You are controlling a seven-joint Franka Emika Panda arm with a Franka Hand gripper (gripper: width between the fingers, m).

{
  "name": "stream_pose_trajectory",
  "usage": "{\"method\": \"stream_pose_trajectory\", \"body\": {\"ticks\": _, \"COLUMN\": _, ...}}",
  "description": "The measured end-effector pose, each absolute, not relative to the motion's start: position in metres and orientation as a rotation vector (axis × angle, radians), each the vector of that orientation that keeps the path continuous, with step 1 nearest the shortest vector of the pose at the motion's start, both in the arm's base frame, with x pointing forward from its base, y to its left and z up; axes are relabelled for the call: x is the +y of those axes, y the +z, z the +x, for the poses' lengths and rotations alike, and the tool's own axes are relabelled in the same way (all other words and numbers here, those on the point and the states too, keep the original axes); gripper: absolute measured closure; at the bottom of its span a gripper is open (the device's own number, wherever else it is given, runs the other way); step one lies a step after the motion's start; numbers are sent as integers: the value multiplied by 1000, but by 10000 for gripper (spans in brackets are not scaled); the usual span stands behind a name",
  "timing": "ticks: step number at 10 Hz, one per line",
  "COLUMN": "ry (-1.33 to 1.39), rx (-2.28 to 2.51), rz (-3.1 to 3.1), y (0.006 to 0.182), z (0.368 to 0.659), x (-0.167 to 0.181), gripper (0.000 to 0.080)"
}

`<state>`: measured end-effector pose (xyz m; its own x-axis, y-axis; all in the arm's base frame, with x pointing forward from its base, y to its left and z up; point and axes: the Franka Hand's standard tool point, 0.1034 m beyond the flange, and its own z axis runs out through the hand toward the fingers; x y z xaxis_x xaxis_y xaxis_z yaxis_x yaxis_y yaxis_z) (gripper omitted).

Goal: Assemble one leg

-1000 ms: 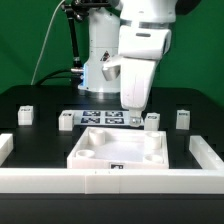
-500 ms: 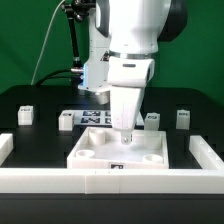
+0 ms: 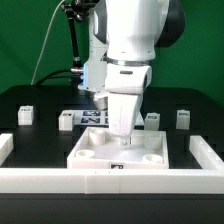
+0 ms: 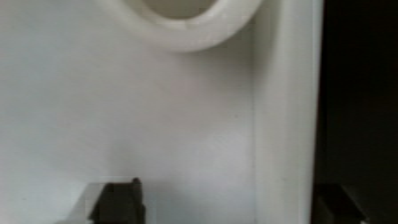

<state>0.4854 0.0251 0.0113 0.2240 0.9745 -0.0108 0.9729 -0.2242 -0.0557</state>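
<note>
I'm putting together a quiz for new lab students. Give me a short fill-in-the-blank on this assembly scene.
1. The gripper is over the plate, with its jaws ___.
2. In the exterior view, ___ legs lie on the black table.
3. The gripper is holding ___.
4. The wrist view shows one ___ socket of the plate.

Missing words: open; four; nothing; round.
</note>
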Motion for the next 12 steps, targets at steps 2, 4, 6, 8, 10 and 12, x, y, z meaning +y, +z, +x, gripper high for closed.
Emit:
{"method": "stream_pose_trajectory", "body": {"ticks": 2, "ry": 69, "rx": -1932, "rz": -2428, "y": 11, "z": 485, "x": 25, "gripper": 589}}
{"method": "stream_pose_trajectory", "body": {"ticks": 4, "ry": 78, "rx": -1942, "rz": -2416, "y": 10, "z": 482, "x": 27, "gripper": 716}}
{"method": "stream_pose_trajectory", "body": {"ticks": 6, "ry": 78, "rx": -1942, "rz": -2416, "y": 10, "z": 482, "x": 27, "gripper": 726}}
{"method": "stream_pose_trajectory", "body": {"ticks": 8, "ry": 78, "rx": -1942, "rz": -2415, "y": 10, "z": 482, "x": 27, "gripper": 726}}
{"method": "stream_pose_trajectory", "body": {"ticks": 10, "ry": 78, "rx": -1977, "rz": -2388, "y": 11, "z": 482, "x": 27, "gripper": 726}}
{"method": "stream_pose_trajectory", "body": {"ticks": 12, "ry": 74, "rx": -2071, "rz": -2307, "y": 10, "z": 483, "x": 34, "gripper": 727}}
